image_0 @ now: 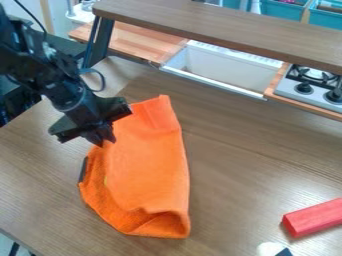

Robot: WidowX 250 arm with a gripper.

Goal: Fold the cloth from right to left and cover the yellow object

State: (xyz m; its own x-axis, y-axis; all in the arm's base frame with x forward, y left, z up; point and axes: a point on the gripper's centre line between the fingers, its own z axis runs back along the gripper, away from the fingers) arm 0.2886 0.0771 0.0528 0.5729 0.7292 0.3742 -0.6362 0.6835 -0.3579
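Observation:
The black gripper (105, 141) hangs from the upper left, low over the table, with its lower end at the upper left edge of the orange cloth (150, 165). Whether it holds any cloth cannot be made out. The cloth lies folded over on itself, its smooth upper layer reaching left across the rougher lower layer, which shows along the left and bottom. At the lower right the fold bulges into a loose loop. A tiny bit of the yellow object (105, 181) peeks out at the upper layer's left edge; the rest is hidden beneath that layer.
A red block (314, 217) lies at the lower right of the wooden table (234, 165), near a small white and dark item (272, 249). A dark strip (83, 169) borders the cloth's left edge. Behind stand a raised shelf (220, 22), a white sink (220, 67) and a toy stove (310, 85).

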